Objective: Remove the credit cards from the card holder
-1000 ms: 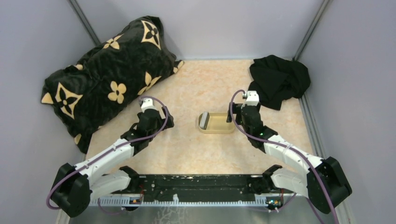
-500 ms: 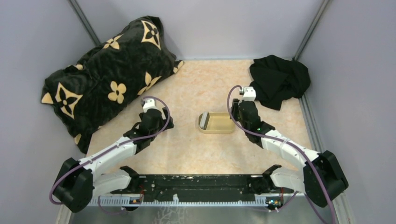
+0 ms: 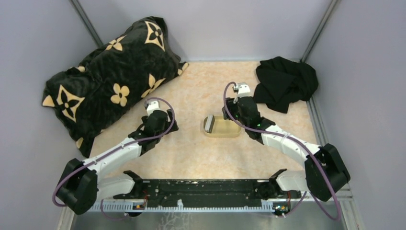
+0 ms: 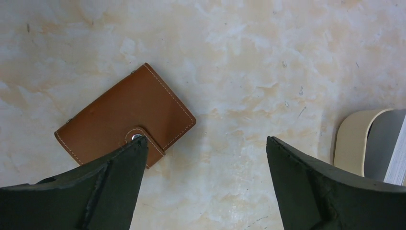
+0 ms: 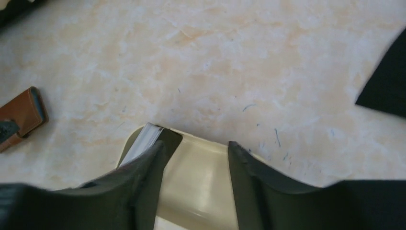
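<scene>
Left wrist view shows the card holder [image 4: 125, 121] lying flat on the pale marbled table [image 4: 239, 57], brown outside up, folded closed with its small tab and metal snap [image 4: 137, 137] fastened at the near edge. It sits at a slant, and one near corner is covered by the left-hand finger of the left gripper [image 4: 205, 142]; I cannot tell whether that finger touches it. The left gripper's jaws stand wide apart with only bare table between them, and it has hold of nothing. At the right edge of the same view is a tan shallow tray [image 4: 352, 143], apart from the card holder, and the credit cards [image 4: 380, 143] lie in it as a stack with a grey face up and pale edges showing. From the right wrist, the stack rests against the tray's left end, and the card holder appears small at the far left of the picture, on the table. The right gripper [image 5: 196, 143] hangs over the tray's far rim with its jaws half closed and nothing between them. From the top external camera, the tray sits mid-table between the two arms, a crumpled black cloth [image 3: 285, 81] lies at the far right corner, and a large black cushion [image 3: 110, 76] with tan flower motifs fills the far left.
</scene>
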Controlling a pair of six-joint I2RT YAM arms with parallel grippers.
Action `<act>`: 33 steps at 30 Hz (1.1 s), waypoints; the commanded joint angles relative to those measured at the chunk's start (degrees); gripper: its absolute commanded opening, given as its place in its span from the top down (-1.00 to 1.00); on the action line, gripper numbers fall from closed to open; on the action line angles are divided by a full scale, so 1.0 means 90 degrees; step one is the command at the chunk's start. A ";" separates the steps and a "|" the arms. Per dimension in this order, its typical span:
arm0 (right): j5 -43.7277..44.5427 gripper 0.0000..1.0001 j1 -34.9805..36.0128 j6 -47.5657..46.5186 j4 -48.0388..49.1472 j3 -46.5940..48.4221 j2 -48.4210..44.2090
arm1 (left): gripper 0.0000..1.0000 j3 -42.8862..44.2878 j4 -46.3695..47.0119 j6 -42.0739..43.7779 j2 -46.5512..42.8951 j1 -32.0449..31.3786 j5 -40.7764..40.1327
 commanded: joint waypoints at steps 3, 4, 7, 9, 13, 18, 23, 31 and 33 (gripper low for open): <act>-0.0716 0.64 0.0169 -0.0133 0.0013 0.0427 0.0188 | -0.99 0.0350 -0.0518 -0.0161 0.0171 0.0081 -0.0138; -0.0711 0.75 0.0280 -0.0201 -0.0003 0.0368 0.0185 | -0.99 0.0339 -0.0481 -0.0205 0.0216 0.0081 -0.0089; -0.0238 0.82 0.0750 -0.0472 -0.0047 0.0103 0.0048 | -0.99 0.0310 -0.0347 -0.0215 0.0325 0.0081 -0.0002; -0.0251 0.84 0.0820 -0.0424 -0.0097 -0.0122 -0.0076 | -0.99 0.0359 -0.0335 -0.0170 0.0422 0.0081 -0.0005; 0.0021 0.84 0.0822 -0.0165 -0.0191 -0.0414 -0.0131 | -0.99 0.0483 -0.0330 -0.0088 0.0615 0.0080 -0.0012; 0.0482 1.00 0.0797 -0.0023 -0.0373 -0.0171 0.0246 | -0.99 0.0580 -0.0301 -0.0077 0.0758 0.0080 0.0052; 0.0418 1.00 0.0610 -0.0078 -0.0436 0.0370 0.1115 | -0.99 0.0561 -0.0330 -0.0074 0.0690 0.0081 0.0016; 0.0183 1.00 0.0373 -0.0075 -0.0077 0.0561 0.1807 | -0.99 0.0326 -0.0399 -0.0089 0.0403 0.0089 -0.0159; 0.0145 1.00 0.0328 -0.0072 -0.0035 0.0594 0.1933 | -0.99 0.0276 -0.0344 -0.0112 0.0352 0.0089 -0.0128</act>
